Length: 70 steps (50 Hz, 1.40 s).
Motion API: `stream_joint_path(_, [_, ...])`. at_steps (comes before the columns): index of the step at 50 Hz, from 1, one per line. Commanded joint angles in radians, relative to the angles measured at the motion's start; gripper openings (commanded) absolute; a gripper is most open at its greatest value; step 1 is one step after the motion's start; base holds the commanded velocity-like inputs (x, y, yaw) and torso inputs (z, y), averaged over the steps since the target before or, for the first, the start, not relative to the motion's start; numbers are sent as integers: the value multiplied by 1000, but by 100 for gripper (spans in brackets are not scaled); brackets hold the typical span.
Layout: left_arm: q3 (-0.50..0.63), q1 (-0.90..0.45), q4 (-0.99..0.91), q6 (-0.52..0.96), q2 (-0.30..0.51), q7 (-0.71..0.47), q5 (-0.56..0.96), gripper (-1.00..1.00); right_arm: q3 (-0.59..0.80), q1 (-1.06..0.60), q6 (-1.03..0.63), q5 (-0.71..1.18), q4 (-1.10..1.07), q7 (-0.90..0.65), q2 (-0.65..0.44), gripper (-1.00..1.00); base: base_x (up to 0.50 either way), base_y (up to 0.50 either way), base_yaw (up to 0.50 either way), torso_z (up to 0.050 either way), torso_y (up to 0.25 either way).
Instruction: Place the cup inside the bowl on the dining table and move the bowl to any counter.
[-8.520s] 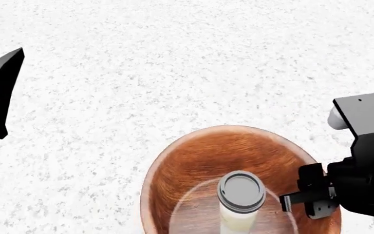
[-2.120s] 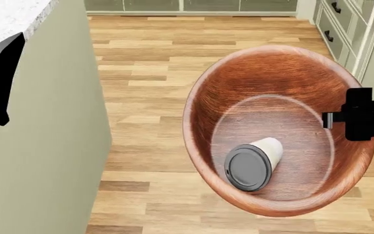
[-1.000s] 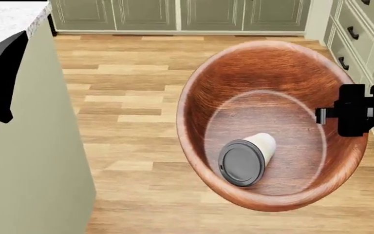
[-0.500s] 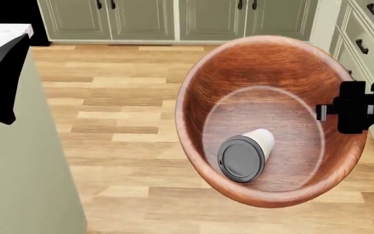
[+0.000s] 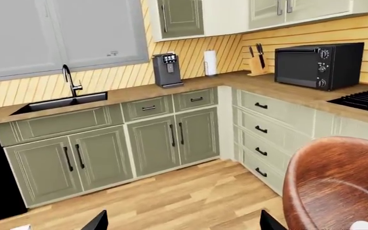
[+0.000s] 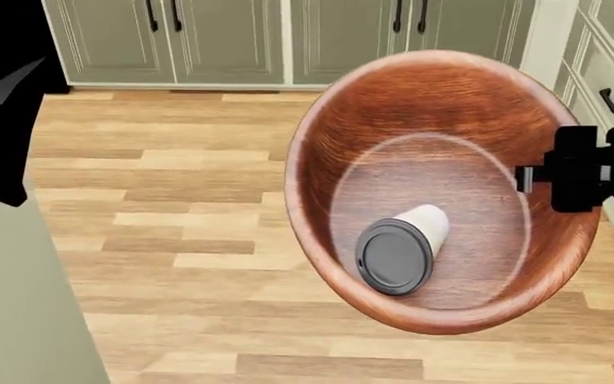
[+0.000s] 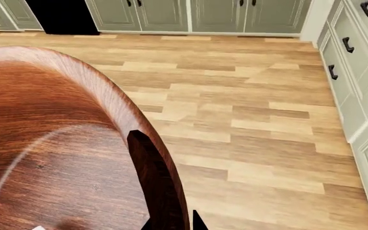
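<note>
The reddish-brown wooden bowl (image 6: 435, 104) hangs in the air over the wood floor, tilted. My right gripper (image 6: 536, 178) is shut on its right rim; in the right wrist view the gripper (image 7: 174, 224) pinches the rim of the bowl (image 7: 56, 143). The cream cup (image 6: 405, 246) with a grey lid lies on its side inside the bowl. My left gripper (image 6: 9, 104) is open and empty at the left; its fingertips stand wide apart in the left wrist view (image 5: 182, 223). The wood counter (image 5: 171, 91) with the black sink (image 5: 59, 102) is ahead. The dining table's green side (image 6: 9, 304) shows at lower left.
Green base cabinets (image 6: 233, 40) line the wall ahead and drawers (image 6: 611, 88) the right. On the counter stand a coffee machine (image 5: 166, 70), a paper roll (image 5: 210, 62), a knife block (image 5: 258, 64), a black microwave (image 5: 318, 64) and a hob (image 5: 363, 98).
The view has moved away from the dining table, which still shows at the lower left; the cabinets are nearer. The bowl stays in my right gripper. The cup, upright earlier, lies on its side.
</note>
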<state>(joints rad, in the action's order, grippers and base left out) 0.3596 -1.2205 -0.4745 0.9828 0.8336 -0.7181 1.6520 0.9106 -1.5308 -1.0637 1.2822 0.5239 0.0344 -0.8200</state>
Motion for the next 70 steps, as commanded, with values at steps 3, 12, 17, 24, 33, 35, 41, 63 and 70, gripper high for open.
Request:
stream_joint_path(3, [-3, 7, -4, -21, 7, 2, -12, 100, -19, -16, 7, 3, 18, 15, 20, -100, 500, 0, 0, 0, 3])
stream_joint_path(12, [7, -2, 3, -19, -4, 2, -21, 100, -24, -4, 11, 13, 12, 13, 16, -100, 500, 0, 0, 0, 1])
stream_joint_path(17, [8, -6, 0, -18, -3, -2, -17, 100, -28, 5, 12, 20, 4, 8, 8, -100, 500, 0, 0, 0, 2])
stream_joint_path(24, [9, 6, 1, -24, -2, 8, -25, 100, -27, 3, 16, 17, 12, 17, 14, -100, 500, 0, 0, 0, 1])
stream_joint_path(33, [10, -1, -1, -26, -5, 9, -24, 100, -35, 14, 7, 36, -10, 2, 5, -100, 500, 0, 0, 0, 2])
stream_joint_path(35, [8, -10, -7, -18, 5, -1, -7, 100, -30, 2, 2, 31, -9, 7, 10, -100, 500, 0, 0, 0, 0])
stream_joint_path(41, [16, -30, 0, -8, 4, -11, -4, 100, -26, 18, 21, 22, -2, 22, 12, -100, 500, 0, 0, 0, 2])
stream_joint_path(63, [27, -23, -5, -13, 2, 2, -30, 100, -37, 8, 18, 36, -20, 11, 12, -100, 500, 0, 0, 0, 2])
stream_joint_path(70, [29, -13, 0, -19, 3, 16, -48, 100, -20, -5, 28, 8, 3, 35, 29, -100, 500, 0, 0, 0, 1])
